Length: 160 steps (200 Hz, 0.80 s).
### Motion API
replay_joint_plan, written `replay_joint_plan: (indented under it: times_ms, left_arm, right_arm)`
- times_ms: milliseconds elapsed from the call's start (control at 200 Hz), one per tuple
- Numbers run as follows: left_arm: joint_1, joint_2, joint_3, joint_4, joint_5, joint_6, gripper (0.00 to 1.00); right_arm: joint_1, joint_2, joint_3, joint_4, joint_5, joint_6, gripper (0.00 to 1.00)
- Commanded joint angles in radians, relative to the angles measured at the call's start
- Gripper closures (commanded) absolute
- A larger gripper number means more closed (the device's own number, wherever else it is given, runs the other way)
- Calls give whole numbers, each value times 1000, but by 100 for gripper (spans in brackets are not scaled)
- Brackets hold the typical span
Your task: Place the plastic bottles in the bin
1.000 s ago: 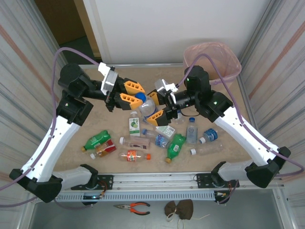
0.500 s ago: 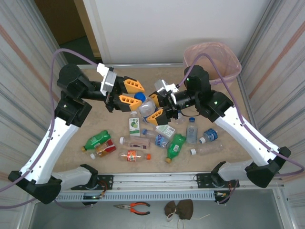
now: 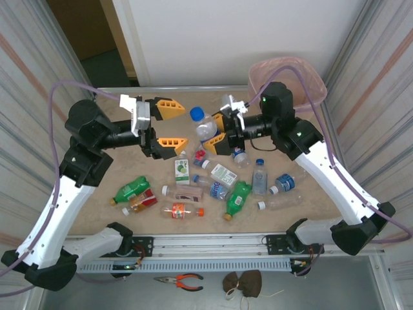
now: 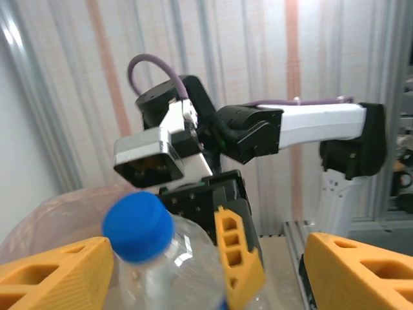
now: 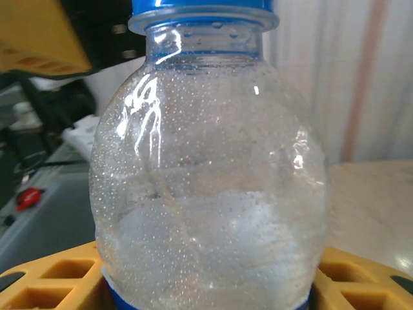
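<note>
From above, the bench (image 3: pixel 129 174) is shut in by ribbed panels at 3 and 9 o'clock and a white wall at 12. The bin (image 3: pixel 308 97) stands in the 1 o'clock corner with its mouth open, and a purple cable (image 3: pixel 284 64) arcs over its rim. Bare bench lies at 10 to 12 o'clock. The loose bottles (image 3: pixel 237 197) crowd the stretch from the middle to 6 o'clock. The left fingers (image 3: pixel 169 106) stand wide apart and hold nothing. The right fingers (image 3: pixel 218 143) are clamped on a clear bottle (image 3: pixel 206 129) raised over mid-bench. Its long axis runs cap to 11 o'clock and base to 5, with the base hidden between the fingers.

In the left wrist view, the clear bottle (image 4: pixel 161 271) sits between the left fingers (image 4: pixel 51 274) at the lower corners. Neither one touches it. One of the right fingers (image 4: pixel 235 258) presses its side. The blue cap (image 4: pixel 137 226) points toward the lens, and the body is cut off at 6 o'clock. The bin's pink liner (image 4: pixel 39 216) blurs at 9 o'clock.

In the right wrist view, the clear bottle (image 5: pixel 206 187) stands upright in frame, beaded with droplets, and the blue cap (image 5: pixel 200 10) is clipped at 12 o'clock. The right fingers (image 5: pixel 39 287) flank it at 7 and 5 o'clock and its base is cut off. One of the left fingers (image 5: pixel 39 32) shows blurred at 11 o'clock.
</note>
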Motion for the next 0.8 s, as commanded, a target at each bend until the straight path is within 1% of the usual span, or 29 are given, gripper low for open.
replay_joint_plan:
  times_ms: [0,50,110,271,371,431,626,797]
  left_arm:
    - [3,-17,-21,-75,-127,38,23]
    - [7,-22,-31,-83,-149,36,23]
    - [8,-28,-44,-87,-167,33,23]
    - [13,-31,-69,-89,-188,23,24]
    - [16,-29,-76,-96,-193,22,25]
    - [17,-29,-81,-103,-195,22,25]
    - [31,-32,-87,-130,-198,29,26]
    - [45,-28,-100,-130,-203,27,27]
  right_arm:
    - [-72,-25,44,28,125,91,46]
    - [-113,-22,54,40,172,128,47]
    - [-160,-15,66,54,233,177,50]
    - [-282,26,110,66,370,261,49]
    - [-359,77,158,48,471,340,49]
    - [-397,114,194,10,519,350,50]
    - [-494,251,337,-166,608,256,50]
    - [-540,386,487,-342,732,90,51]
